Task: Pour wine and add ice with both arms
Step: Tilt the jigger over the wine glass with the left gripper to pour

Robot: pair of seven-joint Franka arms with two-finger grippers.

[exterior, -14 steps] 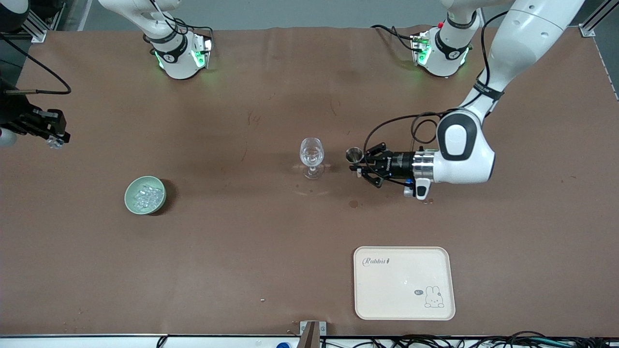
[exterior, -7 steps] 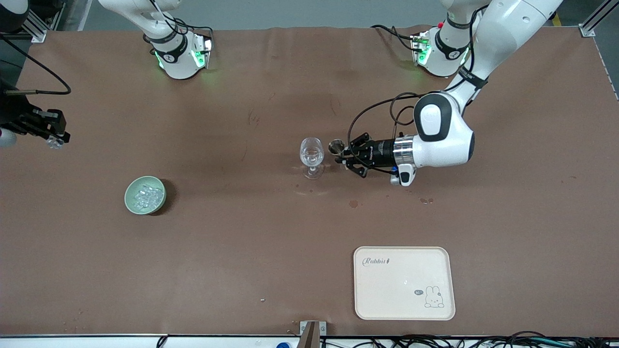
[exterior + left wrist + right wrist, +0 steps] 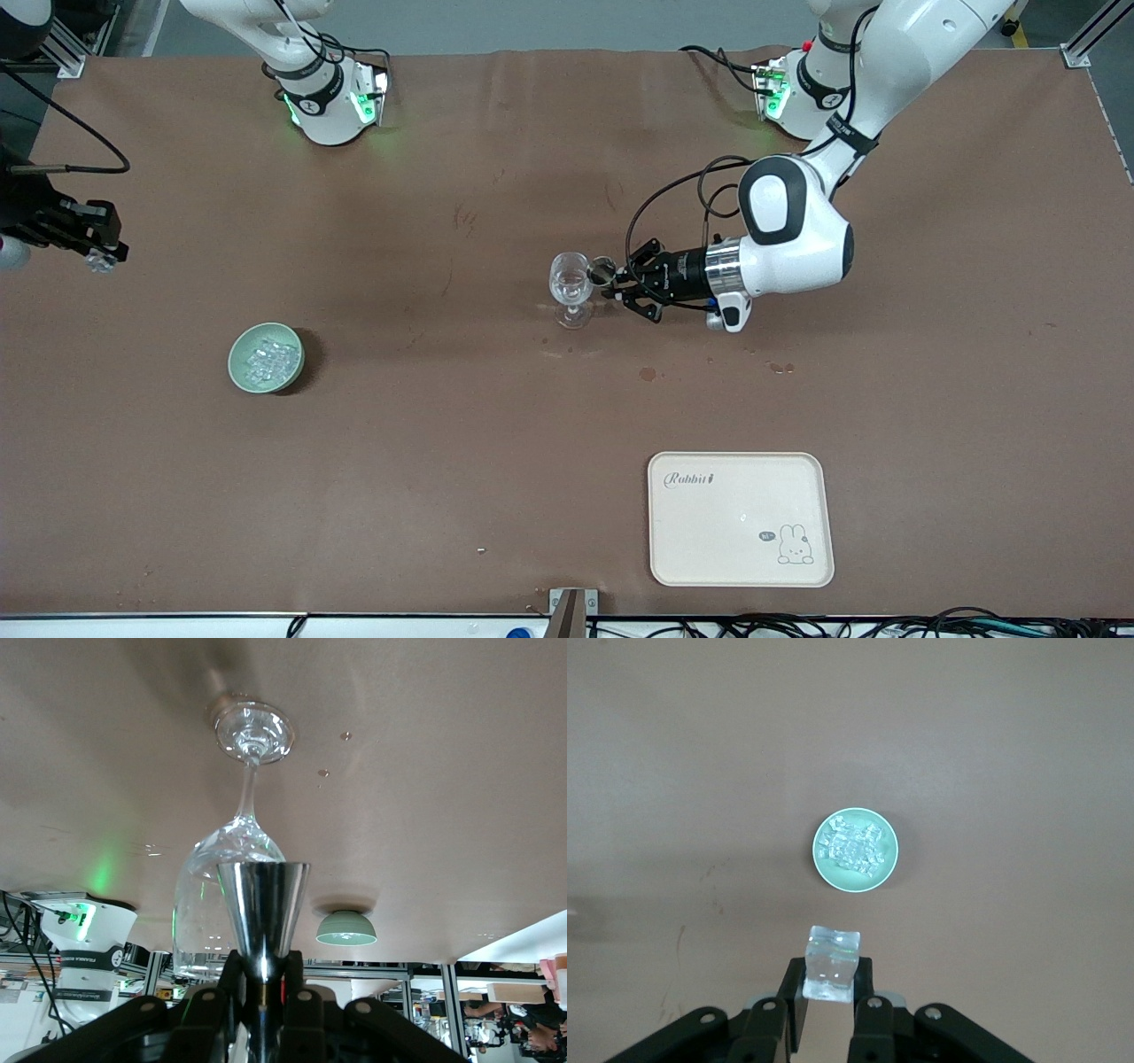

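Clamping steel jigger (image 3: 263, 912), left end effector (image 3: 613, 285); right end effector (image 3: 829, 997) pinching ice cube (image 3: 832, 963).

On the cream tray (image 3: 741, 518), which lies on the desk (image 3: 443, 461) near the front camera, you read the script word "Rabbit" in its corner toward the robots' bases. Beside the tray's small rabbit drawing sits a dark oval label; you cannot make out its lettering. No other legible text appears.

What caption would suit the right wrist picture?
Right gripper holds one ice cube above the green bowl of ice.
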